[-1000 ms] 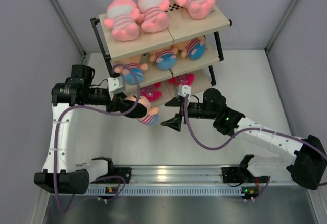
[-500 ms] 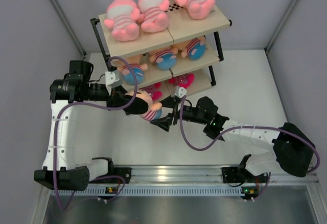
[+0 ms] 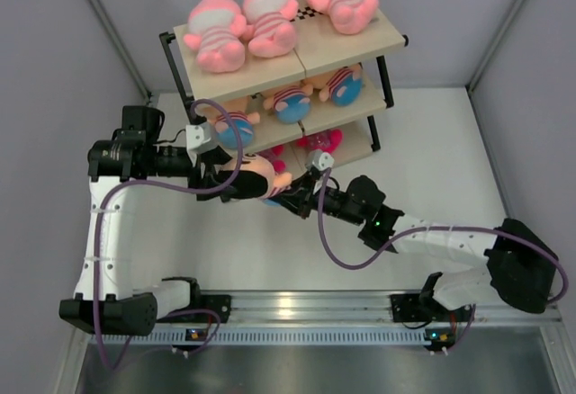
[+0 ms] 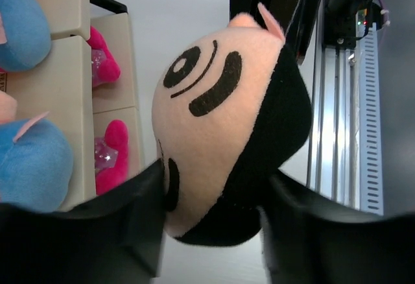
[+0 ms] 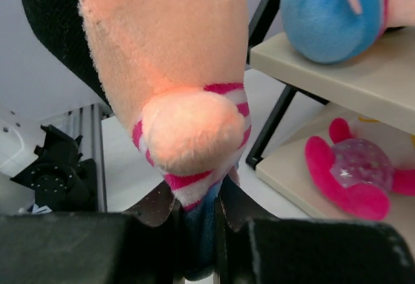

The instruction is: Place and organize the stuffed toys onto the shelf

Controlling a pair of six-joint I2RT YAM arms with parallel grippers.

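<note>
A boy doll (image 3: 261, 176) with peach skin, dark hair and a striped shirt hangs in the air in front of the shelf (image 3: 270, 75), between both grippers. My right gripper (image 3: 286, 198) is shut on the doll's blue bottom (image 5: 202, 232), right gripper (image 5: 198, 232). My left gripper (image 3: 236, 181) stands round the doll's head (image 4: 220, 122), left gripper (image 4: 211, 213), its jaws parted and only loosely against face and hair. Three pink stuffed toys (image 3: 268, 18) lie on the top board. Three boy dolls (image 3: 290, 102) lie on the middle board.
Bright pink toys with clear sparkly bodies (image 3: 319, 142) lie on the bottom board, also the one (image 5: 353, 174) close to my right gripper. The shelf's black front leg (image 5: 272, 118) stands just behind the held doll. The rail with the arm bases (image 3: 306, 308) runs along the near edge.
The right gripper moved left and up to the doll and shut on its bottom. The left gripper's jaws widened round the head. The doll rose slightly toward the shelf.
</note>
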